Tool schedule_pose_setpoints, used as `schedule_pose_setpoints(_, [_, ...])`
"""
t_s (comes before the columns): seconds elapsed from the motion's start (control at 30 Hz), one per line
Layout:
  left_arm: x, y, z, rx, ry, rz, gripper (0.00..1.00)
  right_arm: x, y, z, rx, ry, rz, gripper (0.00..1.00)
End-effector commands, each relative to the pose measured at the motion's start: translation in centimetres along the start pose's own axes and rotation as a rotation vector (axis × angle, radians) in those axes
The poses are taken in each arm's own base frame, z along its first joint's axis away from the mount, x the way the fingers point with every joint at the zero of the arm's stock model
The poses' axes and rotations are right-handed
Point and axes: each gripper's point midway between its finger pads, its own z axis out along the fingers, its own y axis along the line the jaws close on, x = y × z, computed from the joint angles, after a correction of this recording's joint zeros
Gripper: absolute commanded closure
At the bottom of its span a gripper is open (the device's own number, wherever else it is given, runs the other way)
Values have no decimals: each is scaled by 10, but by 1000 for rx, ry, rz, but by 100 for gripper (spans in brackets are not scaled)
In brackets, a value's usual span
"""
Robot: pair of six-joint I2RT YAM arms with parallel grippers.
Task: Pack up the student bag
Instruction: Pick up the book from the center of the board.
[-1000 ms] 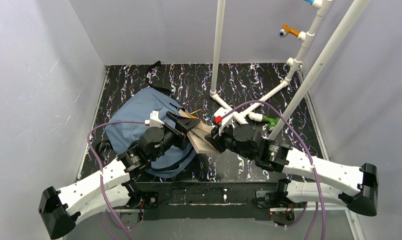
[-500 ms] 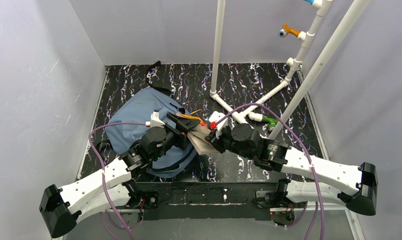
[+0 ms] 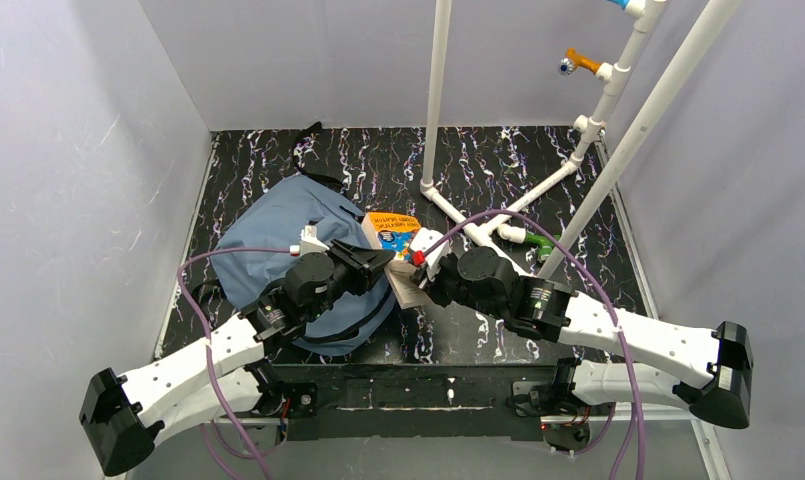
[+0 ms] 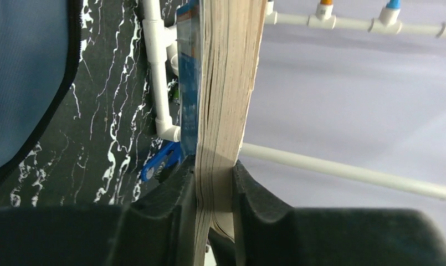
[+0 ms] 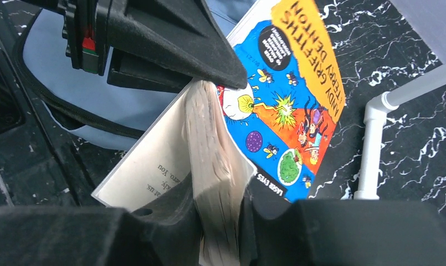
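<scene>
The student bag (image 3: 263,240) lies flat at the left of the table, slate-blue with black trim. A paperback book (image 3: 394,228) with an orange and blue cartoon cover is held up just right of the bag, between both arms. My left gripper (image 3: 381,260) is shut on the book's page edge (image 4: 229,83), the pads pressing both sides. My right gripper (image 3: 418,272) is shut on the page block (image 5: 218,166) from the opposite end, the covers splaying out around it. The left gripper's black fingers (image 5: 176,50) show above the book in the right wrist view, over the bag (image 5: 60,72).
A white PVC pipe frame (image 3: 478,215) stands on the table just behind and right of the book, with uprights rising from it. A green fitting (image 3: 545,243) sits by a pipe. A small blue clip (image 4: 159,160) lies near the pipes. Walls enclose three sides.
My left gripper has shut on the book. The book has tipped up so that its colourful cover faces the top camera. The right gripper turned slightly with it.
</scene>
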Motion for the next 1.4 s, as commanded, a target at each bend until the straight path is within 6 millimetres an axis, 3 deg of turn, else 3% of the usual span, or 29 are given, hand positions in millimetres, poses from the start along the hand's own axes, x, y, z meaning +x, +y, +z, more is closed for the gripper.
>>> schedule_pose_setpoints(0.0, [-15,-11,2,38,-67,-30,92,-40,4,-9,-30,-107,6,64])
schedule_pose_setpoints(0.1, [-16,-11,2,39,-69,-33,100,-35,6,-9,-37,-91,13,51])
schedule_pose_setpoints(0.33, [-26,-8,-2,48,-114,-7,100,-22,22,-17,-117,-38,87,2])
schedule_pose_setpoints(0.47, [-39,-14,-9,78,-167,87,100,-23,23,-26,-104,-22,238,2])
schedule_pose_setpoints(0.6, [-50,-29,-18,116,-216,242,100,-33,43,-30,-189,-18,405,2])
schedule_pose_setpoints(0.8, [-63,-47,-33,155,-280,463,100,-93,69,-45,-398,-161,605,2])
schedule_pose_setpoints(0.87, [-67,-54,-39,176,-298,490,100,-102,62,-45,-370,-160,643,2])
schedule_pose_setpoints(1.0, [-68,-69,-52,227,-307,515,100,-87,17,-25,-206,-76,873,2])
schedule_pose_setpoints(1.1, [-68,-77,-60,257,-307,514,100,-104,-2,-16,-377,-172,1057,2])
schedule_pose_setpoints(1.2, [-65,-86,-68,296,-289,506,100,-96,-18,-3,-429,-162,1091,2])
schedule_pose_setpoints(1.37, [-56,-104,-84,376,-238,473,100,-78,-9,17,-563,-90,959,2])
